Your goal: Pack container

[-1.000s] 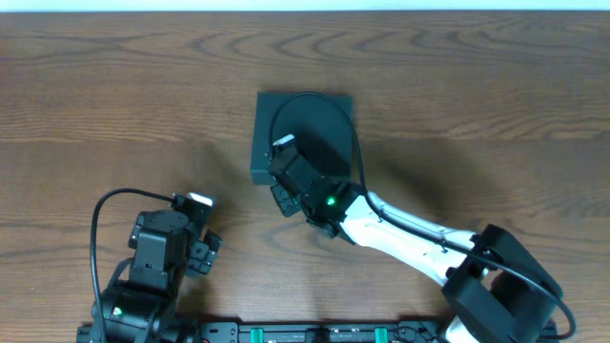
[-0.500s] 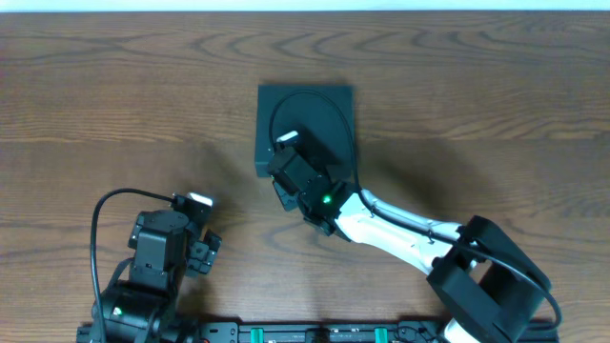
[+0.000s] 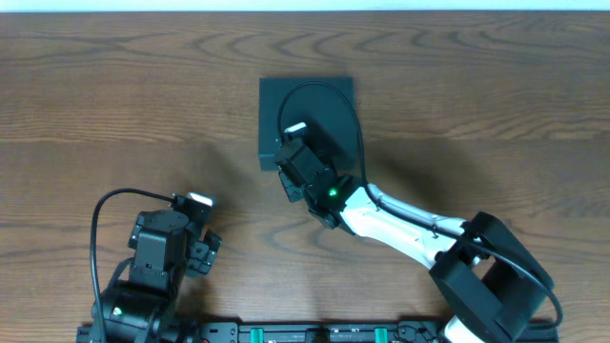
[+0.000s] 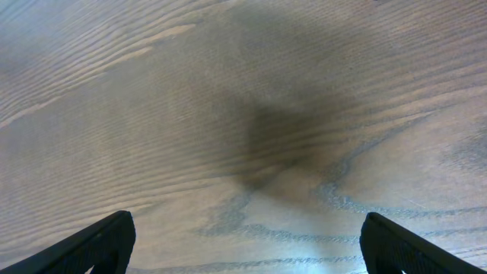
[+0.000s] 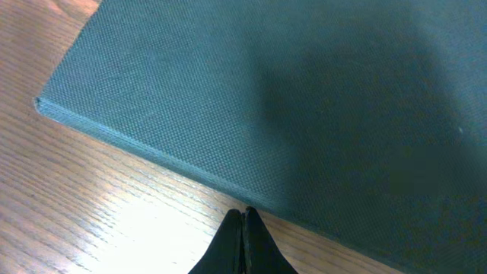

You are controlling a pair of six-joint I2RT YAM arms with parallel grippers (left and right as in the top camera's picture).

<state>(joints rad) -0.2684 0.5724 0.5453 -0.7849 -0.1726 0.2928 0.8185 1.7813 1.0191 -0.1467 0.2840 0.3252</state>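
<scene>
Closest to the robot's base, well to the left of the container [image 3: 276, 105] and nearer than it, the left gripper [image 4: 247, 247] hangs over bare wood. Its two dark fingers [image 4: 99, 243] stand wide apart with nothing between them, and the left wrist view shows only wood grain and a soft shadow beneath.

Farther on, the right arm [image 3: 400, 224] reaches in at a slant from the near right of the container. The right gripper [image 5: 243, 240] has its jaws pressed together on nothing, forming a single dark point. In the right wrist view that point sits low over the wood, right at the container's near edge; whether it touches the cardboard cannot be told.

The container lies flat on the table [image 3: 477, 95], near its middle, just beyond the right gripper's tips. It is square, dark teal-black and finely textured, and its lid lies down flush. A black cable [image 3: 355, 124] from the right arm loops above its top face.

Beyond the container, brown wood runs to the table's far edge.
</scene>
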